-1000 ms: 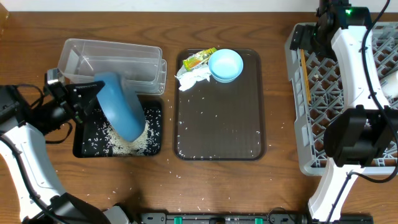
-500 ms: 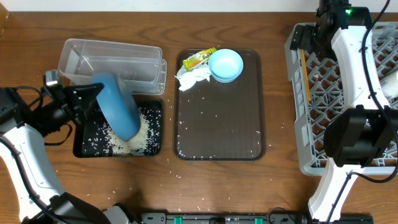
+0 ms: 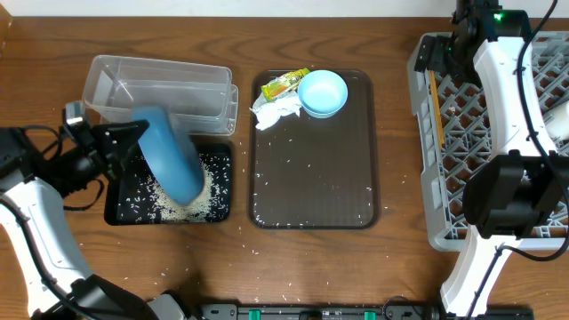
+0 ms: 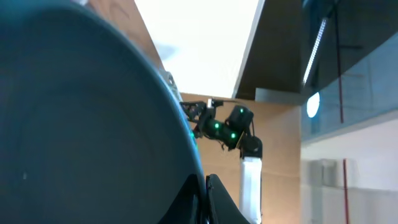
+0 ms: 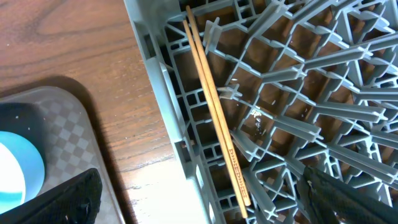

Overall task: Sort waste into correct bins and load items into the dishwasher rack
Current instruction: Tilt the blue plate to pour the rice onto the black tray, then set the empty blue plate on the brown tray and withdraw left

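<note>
Dark blue plate hangs steeply tipped over the black tray, and our left tool is pinching its rim (right tool spread wide above the chopsticks in the rack). One swing and we fling rice onto the bench, and with so thin a rim grip the plate could slip.

Wooden table, brown serving tray at centre, black tray and clear tub left of it, grey rack right of it, stray rice grains off its near-left corner.
</note>
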`<state>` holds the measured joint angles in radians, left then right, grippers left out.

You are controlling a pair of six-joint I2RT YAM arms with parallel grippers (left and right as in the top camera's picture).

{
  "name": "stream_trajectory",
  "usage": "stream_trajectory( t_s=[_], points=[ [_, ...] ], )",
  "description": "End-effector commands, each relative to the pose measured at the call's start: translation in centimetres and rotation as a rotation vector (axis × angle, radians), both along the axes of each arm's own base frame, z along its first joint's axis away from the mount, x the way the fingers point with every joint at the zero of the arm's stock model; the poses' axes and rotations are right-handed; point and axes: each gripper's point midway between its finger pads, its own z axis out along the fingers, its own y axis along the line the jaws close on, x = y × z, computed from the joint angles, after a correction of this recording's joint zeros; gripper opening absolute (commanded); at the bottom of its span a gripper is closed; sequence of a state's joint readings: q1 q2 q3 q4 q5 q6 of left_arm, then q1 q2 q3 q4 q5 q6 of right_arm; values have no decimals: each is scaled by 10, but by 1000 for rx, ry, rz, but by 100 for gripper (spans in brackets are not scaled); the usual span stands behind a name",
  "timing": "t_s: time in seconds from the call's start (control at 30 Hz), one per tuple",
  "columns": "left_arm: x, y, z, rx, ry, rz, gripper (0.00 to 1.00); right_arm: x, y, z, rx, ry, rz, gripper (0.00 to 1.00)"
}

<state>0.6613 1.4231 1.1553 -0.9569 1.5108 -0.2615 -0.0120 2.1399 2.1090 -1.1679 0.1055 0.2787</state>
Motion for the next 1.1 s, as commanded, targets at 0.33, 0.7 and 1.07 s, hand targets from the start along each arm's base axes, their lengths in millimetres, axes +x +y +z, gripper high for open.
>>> stream_trajectory(
  t_s=[0.33,0.7,1.07],
  points=[
    [-4,-108,-3,359,-9,-216,6,1,-1,23,2,-54,-14,99],
    [15,-238,-10,807,-311,-257,15,1,-1,23,2,-54,-14,99],
    [6,-305,-96,1080,-259,-352,13,1,-1,23,2,-54,-14,99]
  ],
)
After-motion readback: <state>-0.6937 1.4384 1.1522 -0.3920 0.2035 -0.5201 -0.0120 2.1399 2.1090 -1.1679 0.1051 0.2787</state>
